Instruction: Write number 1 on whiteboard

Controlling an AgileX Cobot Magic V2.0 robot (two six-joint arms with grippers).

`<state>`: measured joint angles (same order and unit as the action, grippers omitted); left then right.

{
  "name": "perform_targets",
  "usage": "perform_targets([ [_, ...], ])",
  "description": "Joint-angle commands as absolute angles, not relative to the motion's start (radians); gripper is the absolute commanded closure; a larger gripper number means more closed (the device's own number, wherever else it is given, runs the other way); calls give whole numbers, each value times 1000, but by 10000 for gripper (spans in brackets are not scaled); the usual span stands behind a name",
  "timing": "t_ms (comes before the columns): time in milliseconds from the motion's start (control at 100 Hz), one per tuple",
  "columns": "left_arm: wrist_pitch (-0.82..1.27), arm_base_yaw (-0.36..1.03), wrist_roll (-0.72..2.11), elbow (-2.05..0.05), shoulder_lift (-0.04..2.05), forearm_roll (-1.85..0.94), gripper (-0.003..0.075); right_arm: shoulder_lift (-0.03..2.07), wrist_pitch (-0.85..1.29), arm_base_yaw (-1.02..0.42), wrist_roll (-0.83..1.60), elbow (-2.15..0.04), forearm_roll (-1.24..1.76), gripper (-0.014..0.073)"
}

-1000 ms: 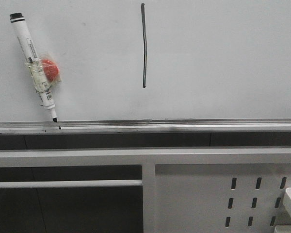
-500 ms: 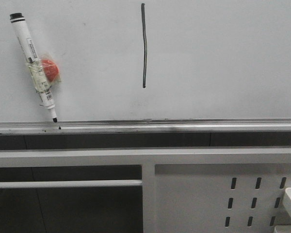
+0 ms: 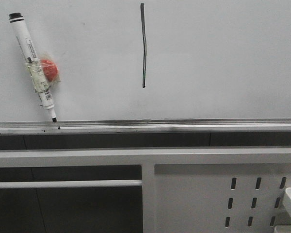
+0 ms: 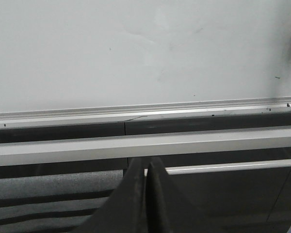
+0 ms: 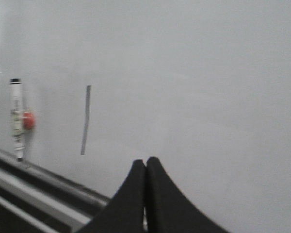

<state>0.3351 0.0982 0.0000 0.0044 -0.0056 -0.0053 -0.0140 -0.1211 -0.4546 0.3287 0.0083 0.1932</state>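
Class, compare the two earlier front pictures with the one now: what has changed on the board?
Nothing: the marker pen sits where it did, tip near the tray rail. The number 1 and the whiteboard are unchanged. Nothing was gripped or released.

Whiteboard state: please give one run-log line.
dark vertical number 1 drawn | white marker pen on glossy whiteboard | both grippers shut, empty

Left gripper [image 4: 146,167] closed, dark fingers pressed flat together, tips meeting in a point, holding nothing. Right gripper [image 5: 145,167] likewise closed and bare, fingers touching along their length. Neither visible from the front.
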Motion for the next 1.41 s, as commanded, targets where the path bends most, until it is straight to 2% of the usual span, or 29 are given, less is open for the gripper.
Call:
perform_targets([
  [0,279,96,0,39,-27,-14,740,-15,-219,-335,322,20,197,652],
  [140,279,96,0,39,-27,-14,740,-15,-202,-159,245,22,185,652],
  [290,279,96,0,39,-27,-14,740,-15,-168,-62,101,22,49,652],
  [620,279,96,0,39,-27,-14,740,-32,188,70,39,22,40,652],
  [720,279,96,0,39,-27,-14,740,-32,306,82,0,22,35,652],
  [1400,279,96,0,39,-27,-14,740,-32,302,82,6,22,8,652],
])
